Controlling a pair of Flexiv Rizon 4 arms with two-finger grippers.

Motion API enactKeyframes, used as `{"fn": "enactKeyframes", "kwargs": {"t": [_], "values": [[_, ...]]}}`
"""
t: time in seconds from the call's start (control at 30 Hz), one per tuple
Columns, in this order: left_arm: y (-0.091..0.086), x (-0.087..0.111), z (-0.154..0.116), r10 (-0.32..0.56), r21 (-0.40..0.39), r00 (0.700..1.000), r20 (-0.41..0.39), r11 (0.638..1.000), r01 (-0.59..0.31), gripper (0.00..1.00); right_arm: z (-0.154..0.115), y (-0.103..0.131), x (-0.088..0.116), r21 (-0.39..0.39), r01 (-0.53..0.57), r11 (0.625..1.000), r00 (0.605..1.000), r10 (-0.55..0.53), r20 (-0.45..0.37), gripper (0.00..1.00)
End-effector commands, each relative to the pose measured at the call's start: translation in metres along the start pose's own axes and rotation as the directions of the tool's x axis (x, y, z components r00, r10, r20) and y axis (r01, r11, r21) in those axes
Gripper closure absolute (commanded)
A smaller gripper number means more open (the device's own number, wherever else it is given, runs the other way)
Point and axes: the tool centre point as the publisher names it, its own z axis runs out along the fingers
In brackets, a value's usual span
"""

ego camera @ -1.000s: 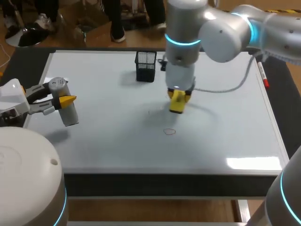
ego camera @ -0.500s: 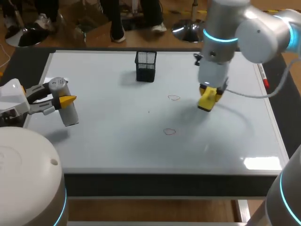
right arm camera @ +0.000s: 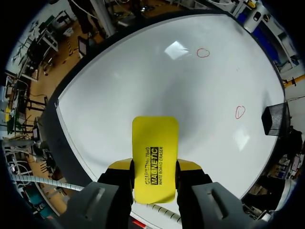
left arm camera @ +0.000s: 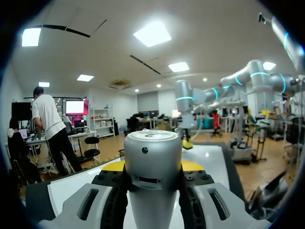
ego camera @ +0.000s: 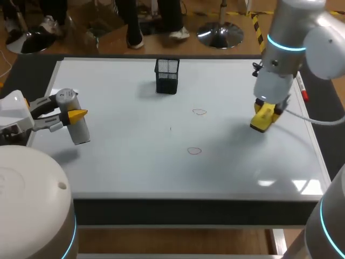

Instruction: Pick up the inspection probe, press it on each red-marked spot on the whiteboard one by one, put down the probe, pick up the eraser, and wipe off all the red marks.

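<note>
Right pincer (right arm camera: pixel 154 168) clamps the eraser (right arm camera: pixel 155 138); lay it flat, sweep both red marks (ego camera: pixel 199 111) fully (left pincer (left arm camera: pixel 152 167) grips the probe (left arm camera: pixel 152 148)).

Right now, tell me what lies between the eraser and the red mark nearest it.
Only bare whiteboard lies between the eraser and that red mark. The head view shows it plainly, and the right wrist view agrees.

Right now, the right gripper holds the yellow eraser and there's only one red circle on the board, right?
Not one: the head view shows two red circles on the whiteboard, a far circle and a near circle. The right gripper does hold the yellow eraser.
</note>
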Motion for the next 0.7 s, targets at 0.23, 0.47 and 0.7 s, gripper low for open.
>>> {"fn": "enactKeyframes", "kwargs": {"t": [0.23,0.47,0.7], "values": [[-0.0012,0.0002,0.0001,0.001,0.000,1.000,0.002,1.000,-0.001,1.00,0.0012,-0.0002,0.0132,-0.001,-0.001,1.000,0.999,0.001,0.043,1.00],[-0.0012,0.0002,0.0001,0.001,0.000,1.000,0.002,1.000,-0.001,1.00,0.0012,-0.0002,0.0132,-0.001,-0.001,1.000,0.999,0.001,0.043,1.00],[-0.0012,0.0002,0.0001,0.001,0.000,1.000,0.002,1.000,-0.001,1.00,0.0012,-0.0002,0.0132,-0.001,-0.001,1.000,0.999,0.001,0.043,1.00]]}}
